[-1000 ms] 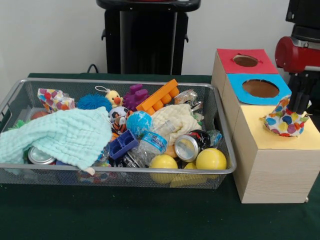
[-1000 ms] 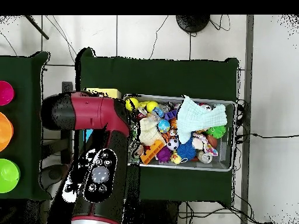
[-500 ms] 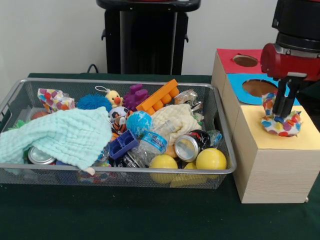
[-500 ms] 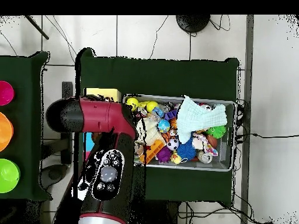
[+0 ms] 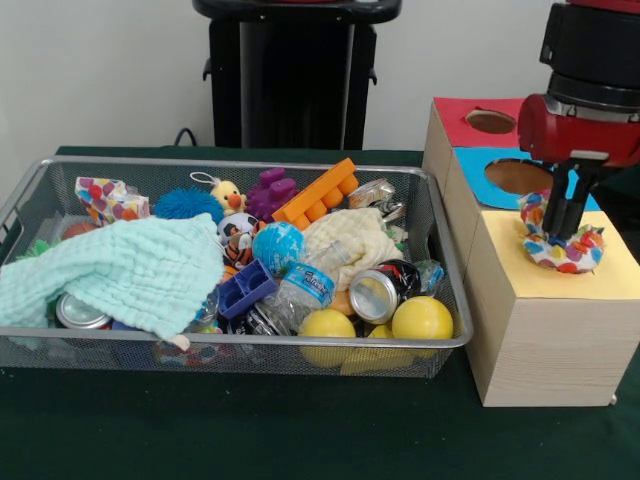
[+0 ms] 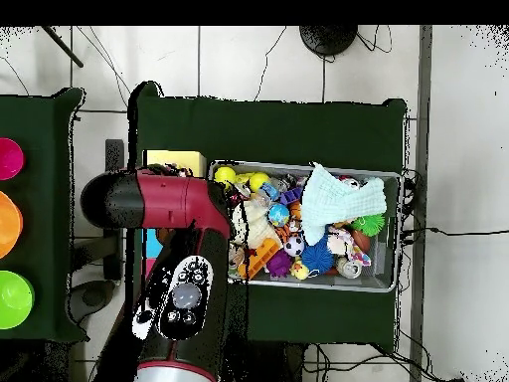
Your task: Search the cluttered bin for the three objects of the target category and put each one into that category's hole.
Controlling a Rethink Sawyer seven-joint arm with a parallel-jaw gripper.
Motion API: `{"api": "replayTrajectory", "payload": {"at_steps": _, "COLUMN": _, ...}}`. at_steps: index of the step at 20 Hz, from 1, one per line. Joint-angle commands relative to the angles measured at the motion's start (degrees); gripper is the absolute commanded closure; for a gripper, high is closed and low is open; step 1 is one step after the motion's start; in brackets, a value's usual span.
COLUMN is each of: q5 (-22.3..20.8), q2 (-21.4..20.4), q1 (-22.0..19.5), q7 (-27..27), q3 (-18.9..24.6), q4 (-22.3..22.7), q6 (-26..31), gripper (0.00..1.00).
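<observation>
A: What stands round the pincer [image 5: 560, 222]?

B: The polka-dot cloth [image 5: 562, 243] bunches about its tips on the yellow box top [image 5: 600, 280]. The blue hole [image 5: 518, 176] just behind it is open, the red hole [image 5: 491, 121] beyond too.

A: And to the side?

B: The wire bin [image 5: 440, 235] is heaped full; the green bench [image 5: 300, 430] before it lies bare.

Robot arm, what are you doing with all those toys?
The robot's gripper is down at a polka-dot cloth that sits bunched on the yellow top of the wooden box, just past the blue hole. The cloth has not dropped in. I cannot tell if the gripper is pinching it. The wire bin beside the box is full: yellow balls, a soda can, a pale green cloth and another polka-dot cloth.
</observation>
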Motion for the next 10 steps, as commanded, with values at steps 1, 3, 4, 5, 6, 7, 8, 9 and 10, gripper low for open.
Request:
{"api": "replayTrajectory", "payload": {"at_steps": 1, "q5": -0.06, "q2": 3.83, "q1": -0.98, "q7": 10.61, "q3": 6.01, "q4": 6.08, "q6": -2.82, "gripper": 1.00}}
{"api": "replayTrajectory", "payload": {"at_steps": 3, "q5": 0.34, "q2": 4.21, "q1": -1.02, "q7": 11.22, "q3": 6.75, "q4": 6.91, "q6": -4.48, "gripper": 1.00}}
{"api": "replayTrajectory", "payload": {"at_steps": 4, "q5": 0.46, "q2": 4.29, "q1": -0.79, "q7": 11.71, "q3": 6.86, "q4": 7.44, "q6": -5.33, "gripper": 1.00}}
{"api": "replayTrajectory", "payload": {"at_steps": 5, "q5": 0.58, "q2": 4.66, "q1": -0.61, "q7": 12.06, "q3": 6.98, "q4": 7.52, "q6": -6.03, "gripper": 1.00}}
{"api": "replayTrajectory", "payload": {"at_steps": 6, "q5": 0.62, "q2": 5.12, "q1": -0.34, "q7": 12.49, "q3": 6.90, "q4": 7.49, "q6": -6.71, "gripper": 1.00}}
{"api": "replayTrajectory", "payload": {"at_steps": 7, "q5": 0.51, "q2": 5.25, "q1": -0.20, "q7": 12.63, "q3": 7.00, "q4": 8.01, "q6": -7.65, "gripper": 1.00}}
{"api": "replayTrajectory", "payload": {"at_steps": 8, "q5": 0.45, "q2": 5.78, "q1": -0.12, "q7": 12.83, "q3": 7.08, "q4": 8.19, "q6": -8.58, "gripper": 1.00}}
{"api": "replayTrajectory", "payload": {"at_steps": 9, "q5": 0.30, "q2": 6.22, "q1": 0.03, "q7": 13.11, "q3": 7.00, "q4": 8.62, "q6": -9.72, "gripper": 1.00}}
{"api": "replayTrajectory", "payload": {"at_steps": 10, "q5": 0.08, "q2": 6.80, "q1": 0.04, "q7": 13.17, "q3": 7.01, "q4": 8.96, "q6": -10.87, "gripper": 1.00}}
